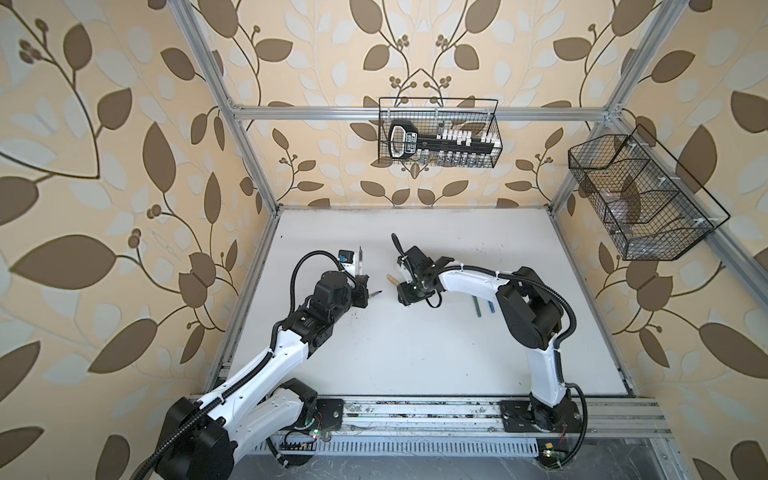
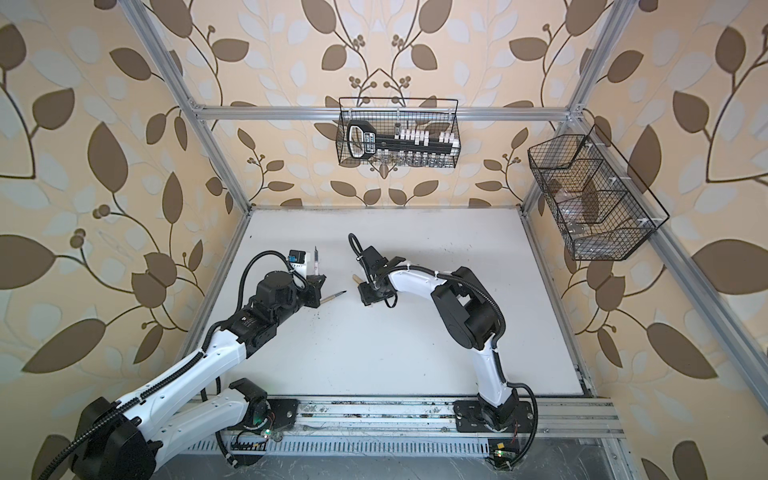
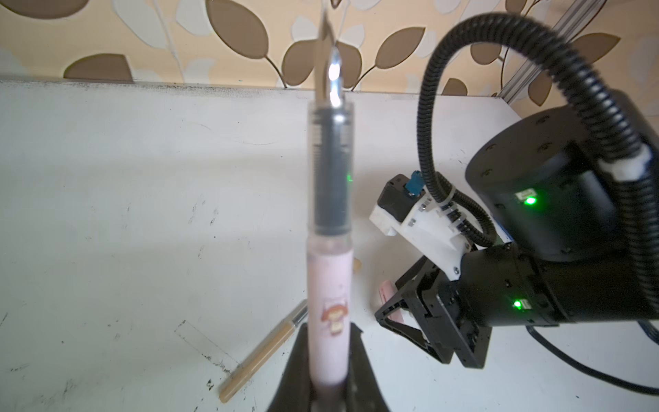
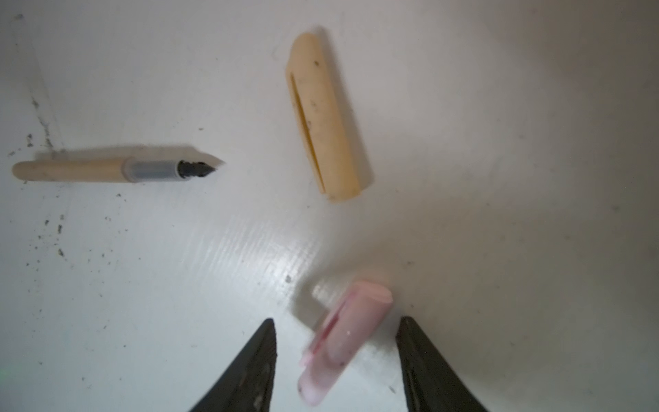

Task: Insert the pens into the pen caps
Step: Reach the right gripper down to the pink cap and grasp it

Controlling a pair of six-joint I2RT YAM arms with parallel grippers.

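Note:
My left gripper [image 3: 330,388] is shut on the lower end of the pale pink pen [image 3: 330,285], which it holds upright with the dark nib up; in both top views the pen [image 1: 360,259] [image 2: 316,259] stands above the table's left side. My right gripper [image 4: 337,320] points down at the table, open, with its jaws on either side of the pale pink cap [image 4: 342,339] without touching it. The tan pen [image 4: 107,171] [image 1: 374,294] lies flat between the arms. The tan cap [image 4: 326,117] [image 1: 390,277] lies close to the right gripper [image 1: 404,300].
A dark green pen [image 1: 478,306] and a blue pen [image 1: 491,307] lie side by side next to the right arm's elbow. Two wire baskets [image 1: 440,133] [image 1: 644,199] hang on the back and right walls. The white table [image 1: 415,353] has ink specks.

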